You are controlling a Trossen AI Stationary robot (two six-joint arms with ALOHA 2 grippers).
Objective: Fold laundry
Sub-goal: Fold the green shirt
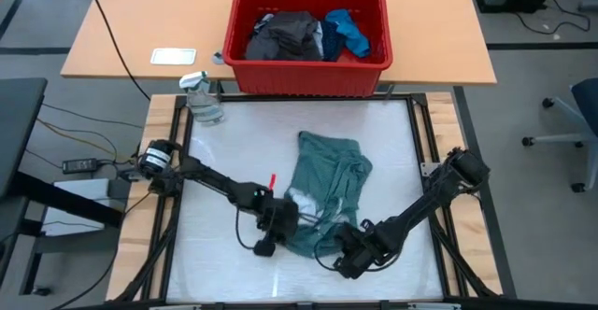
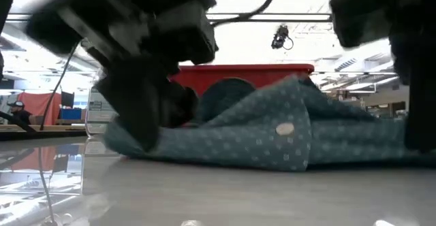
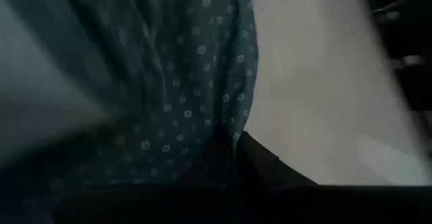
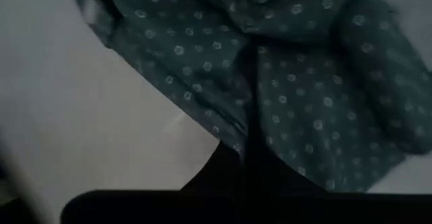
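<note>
Now: crumpled teal-green dotted cloth shirt (image 1: 327,184) lies mid-table (image 1: 224,151) | left pincer (image 1: 272,224) and right pincer (image 1: 348,245) clamped on its near hem corners | likely to spread it flat for folding
</note>
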